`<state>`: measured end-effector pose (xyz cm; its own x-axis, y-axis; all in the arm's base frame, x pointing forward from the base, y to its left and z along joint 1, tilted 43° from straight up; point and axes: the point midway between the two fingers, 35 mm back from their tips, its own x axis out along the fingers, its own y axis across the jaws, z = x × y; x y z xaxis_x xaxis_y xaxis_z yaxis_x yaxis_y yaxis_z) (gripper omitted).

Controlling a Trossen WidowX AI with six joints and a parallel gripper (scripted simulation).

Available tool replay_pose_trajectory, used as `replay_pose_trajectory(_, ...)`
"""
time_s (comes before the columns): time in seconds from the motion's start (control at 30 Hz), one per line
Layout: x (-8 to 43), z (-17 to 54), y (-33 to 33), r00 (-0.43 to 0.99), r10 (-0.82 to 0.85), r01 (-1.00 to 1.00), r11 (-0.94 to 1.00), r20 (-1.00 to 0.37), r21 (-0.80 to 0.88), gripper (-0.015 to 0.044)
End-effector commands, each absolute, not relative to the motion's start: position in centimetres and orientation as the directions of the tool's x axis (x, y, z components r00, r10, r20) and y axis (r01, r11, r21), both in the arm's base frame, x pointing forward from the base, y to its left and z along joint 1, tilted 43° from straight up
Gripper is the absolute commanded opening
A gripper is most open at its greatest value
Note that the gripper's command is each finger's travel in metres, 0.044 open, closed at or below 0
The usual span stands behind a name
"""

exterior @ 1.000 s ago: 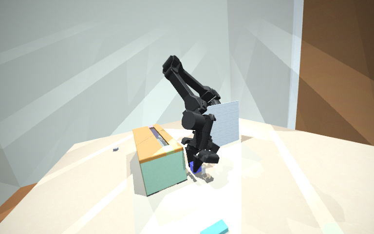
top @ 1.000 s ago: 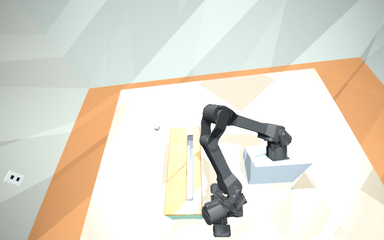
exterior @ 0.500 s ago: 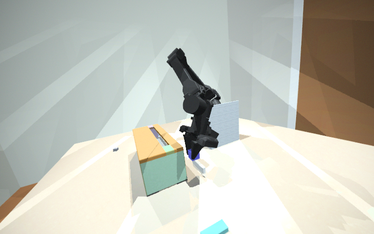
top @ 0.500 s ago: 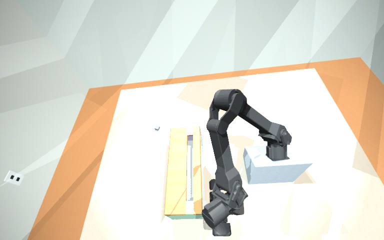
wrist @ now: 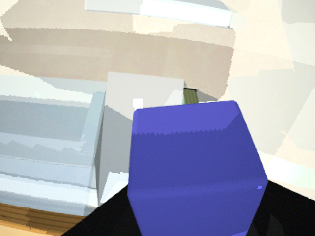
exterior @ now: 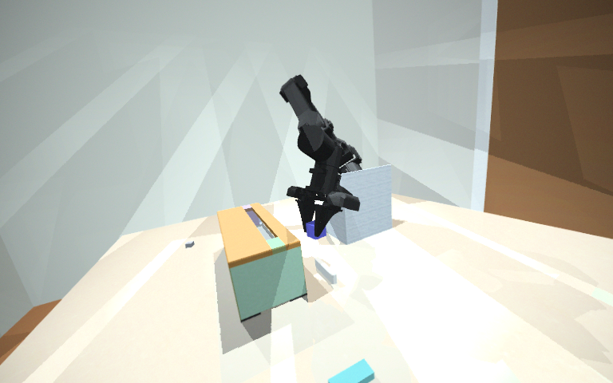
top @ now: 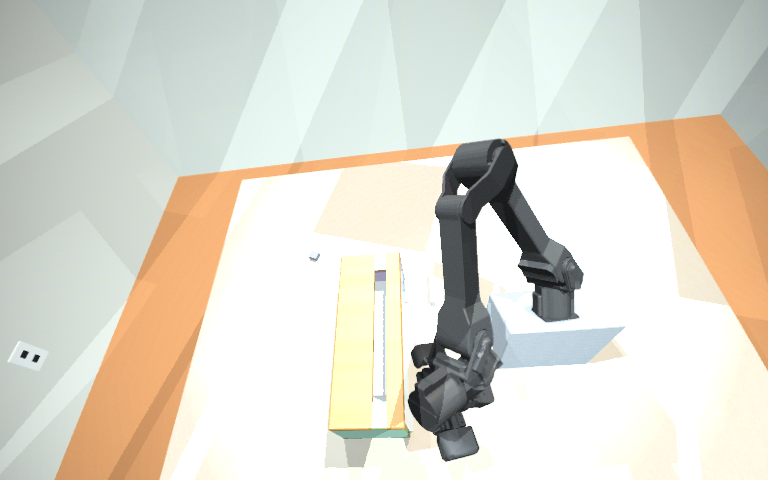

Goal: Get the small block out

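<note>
A blue block [exterior: 313, 230] [wrist: 197, 152] is between the two black fingertips. My gripper [exterior: 312, 231] is shut on it and holds it up above the table, in the air beside the box. In the top view the wrist and hand hide the fingertips and the block. The box [top: 352, 339] [exterior: 268, 284], with an orange slotted top and a green end wall, stands upright to the left of the gripper in the top and exterior views. Part of it shows at the left of the wrist view. The shelf inside is mostly hidden.
A pale bar [exterior: 325, 270] lies on the table near the box's front side. A cyan bar [exterior: 352, 373] lies at the near side in the exterior view. A small grey block [top: 314, 255] [exterior: 189, 244] lies beyond the box. The arm's pale pedestal [top: 549, 348] [exterior: 368, 203] stands to the right.
</note>
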<state>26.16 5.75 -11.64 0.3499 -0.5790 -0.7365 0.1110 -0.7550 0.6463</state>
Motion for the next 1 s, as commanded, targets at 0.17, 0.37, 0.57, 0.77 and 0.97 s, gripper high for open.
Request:
replay_pose_trajectory(0.17, 25.1, -9.1, 7.2, 0.362, -0.515, 0.266, -0.742, -0.777, 0.616, 0.0)
replay_pose_trajectory(0.37, 24.3, -7.5, 8.0, 0.366, -0.474, 0.367, -0.718, -0.801, 0.592, 0.0)
replay_pose_trajectory(0.57, 23.8, -6.9, 8.3, 0.367, -0.457, 0.407, -0.705, -0.81, 0.582, 0.0)
replay_pose_trajectory(0.77, 23.8, -6.9, 8.3, 0.367, -0.457, 0.407, -0.705, -0.81, 0.582, 0.0)
replay_pose_trajectory(0.97, 23.8, -6.9, 8.3, 0.367, -0.457, 0.407, -0.705, -0.81, 0.582, 0.0)
